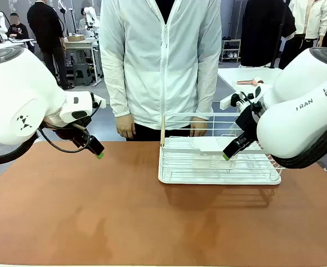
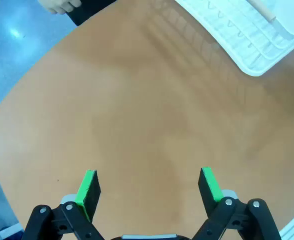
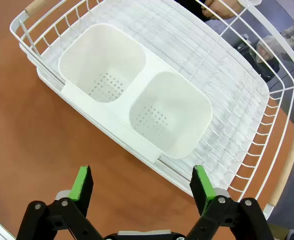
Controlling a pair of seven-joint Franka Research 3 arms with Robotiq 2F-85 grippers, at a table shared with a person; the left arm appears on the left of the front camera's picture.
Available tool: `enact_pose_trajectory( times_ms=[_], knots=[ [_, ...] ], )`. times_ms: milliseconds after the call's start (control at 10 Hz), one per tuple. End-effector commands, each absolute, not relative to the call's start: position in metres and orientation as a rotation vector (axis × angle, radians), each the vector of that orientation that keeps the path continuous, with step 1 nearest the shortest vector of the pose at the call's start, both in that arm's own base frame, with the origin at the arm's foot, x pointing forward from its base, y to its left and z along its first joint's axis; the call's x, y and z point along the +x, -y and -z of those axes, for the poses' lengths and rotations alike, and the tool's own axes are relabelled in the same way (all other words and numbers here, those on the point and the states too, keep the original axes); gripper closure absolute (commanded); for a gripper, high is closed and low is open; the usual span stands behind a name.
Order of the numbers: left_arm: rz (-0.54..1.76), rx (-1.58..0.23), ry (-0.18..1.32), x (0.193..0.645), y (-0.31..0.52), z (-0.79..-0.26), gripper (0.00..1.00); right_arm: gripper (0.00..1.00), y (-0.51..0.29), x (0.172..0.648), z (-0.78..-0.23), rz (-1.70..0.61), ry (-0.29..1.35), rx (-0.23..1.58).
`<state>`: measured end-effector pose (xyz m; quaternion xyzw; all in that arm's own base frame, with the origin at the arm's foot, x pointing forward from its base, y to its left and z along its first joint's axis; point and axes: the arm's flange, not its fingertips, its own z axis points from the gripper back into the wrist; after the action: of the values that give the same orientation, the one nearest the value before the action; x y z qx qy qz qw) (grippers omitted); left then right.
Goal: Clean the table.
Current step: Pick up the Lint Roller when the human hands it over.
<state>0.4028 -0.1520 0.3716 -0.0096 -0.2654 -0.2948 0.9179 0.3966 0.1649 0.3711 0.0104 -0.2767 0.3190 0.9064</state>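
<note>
Table (image 1: 97,211) lies under both arms. Right gripper (image 3: 143,182) is wide, holding nothing, above the near edge of the rack (image 3: 247,165), by its two-cup holder (image 3: 147,70). Left gripper (image 2: 149,182) is wide, holding nothing, over brown top. Risk: right fingers snag wires, drag rack. Writing: "RAN" on right arm (image 1: 305,105), rest unclear.

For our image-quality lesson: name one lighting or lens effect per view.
Front view: soft shadow on the matte reddish-brown table beside the white wire rack. Left wrist view: glare on the blue floor, table edge curved. Right wrist view: rack wires bow, wide-angle distortion.
</note>
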Motion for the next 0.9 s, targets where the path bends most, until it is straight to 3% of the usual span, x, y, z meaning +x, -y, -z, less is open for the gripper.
enact_pose_trajectory(
  times_ms=[0,800],
  knots=[
    [0.607,-0.020,0.546,0.4028,0.1521,-0.3717,0.00,0.00,-0.1649,0.3966,-0.3711,-0.659,0.571,0.022],
    [0.607,-0.020,0.546,0.4028,0.1521,-0.3717,0.00,0.00,-0.1649,0.3966,-0.3711,-0.659,0.571,0.022]
  ],
)
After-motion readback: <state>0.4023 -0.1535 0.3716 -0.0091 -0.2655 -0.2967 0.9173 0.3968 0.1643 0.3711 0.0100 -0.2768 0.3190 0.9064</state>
